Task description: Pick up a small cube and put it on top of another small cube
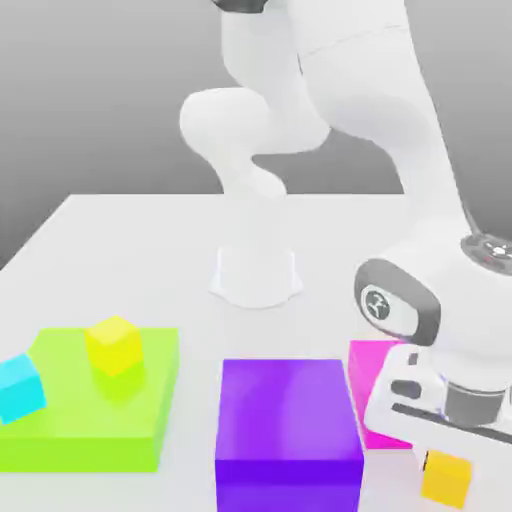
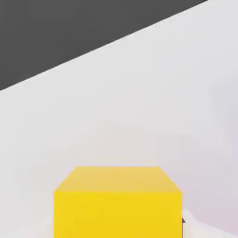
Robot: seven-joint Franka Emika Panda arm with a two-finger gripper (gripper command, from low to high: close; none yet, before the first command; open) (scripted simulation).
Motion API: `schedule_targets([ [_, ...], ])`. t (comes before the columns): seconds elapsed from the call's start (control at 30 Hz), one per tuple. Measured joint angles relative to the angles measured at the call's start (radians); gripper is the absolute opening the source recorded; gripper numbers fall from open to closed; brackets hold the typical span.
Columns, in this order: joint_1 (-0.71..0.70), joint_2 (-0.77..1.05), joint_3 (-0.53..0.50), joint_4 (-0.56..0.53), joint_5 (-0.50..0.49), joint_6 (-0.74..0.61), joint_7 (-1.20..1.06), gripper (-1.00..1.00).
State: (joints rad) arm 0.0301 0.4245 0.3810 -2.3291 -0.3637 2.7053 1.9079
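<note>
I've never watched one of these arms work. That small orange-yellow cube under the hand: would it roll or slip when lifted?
The orange-yellow cube probably won't roll: its faces look flat and its edges square. It looks rigid, so it likely keeps its shape when squeezed. Its smooth, plain sides might slip if held loosely. It is small beside the purple block, so it is probably light.

No legible text, only a round emblem on the arm's joint (image 1: pixel 378 303).

Soft, even light fills both renders, bright on the white table (image 1: pixel 120 240) with no glare. Shadows are faint: a pale smudge under the yellow cube (image 1: pixel 114 345) on the green block (image 1: pixel 80 420). The orange cube (image 2: pixel 117 202) shows a lighter top, darker front face.
</note>
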Motion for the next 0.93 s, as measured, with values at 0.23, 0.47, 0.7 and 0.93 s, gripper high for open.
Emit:
schedule_targets([
  [0.23,-0.010,-0.187,0.051,-0.094,0.042,-0.127,-0.043,-1.00],
  [0.47,0.009,-0.407,0.093,-0.212,0.198,-0.197,-0.167,-1.00],
  [0.7,0.105,-0.628,0.054,-0.328,0.485,-0.241,-0.383,-1.00],
  [0.93,0.090,-0.486,0.066,-0.365,0.416,-0.066,-0.333,1.00],
])
